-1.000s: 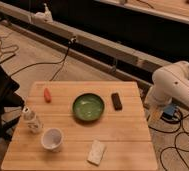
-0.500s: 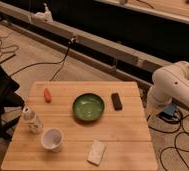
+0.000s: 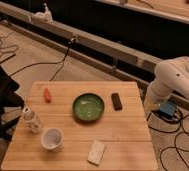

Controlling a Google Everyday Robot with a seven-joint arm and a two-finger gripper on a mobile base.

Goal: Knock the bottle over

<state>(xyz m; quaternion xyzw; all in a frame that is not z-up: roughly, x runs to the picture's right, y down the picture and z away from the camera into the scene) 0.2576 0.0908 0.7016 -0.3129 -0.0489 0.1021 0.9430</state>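
White rounded arm (image 3: 174, 76), dark dots — gripper hidden.

No text or number can be read, not even on the bottle (image 3: 31, 120).

Lab: cables (image 3: 35, 65), end effector (image 3: 150, 105) beside table (image 3: 125, 142)

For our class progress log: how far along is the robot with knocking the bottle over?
Nothing looks done: the bottle stands upright near the left edge of the table, beside the white cup. Nothing is in hand: the arm sits folded off the table's right side, its hand not in view. Left: reach across and tip the bottle.
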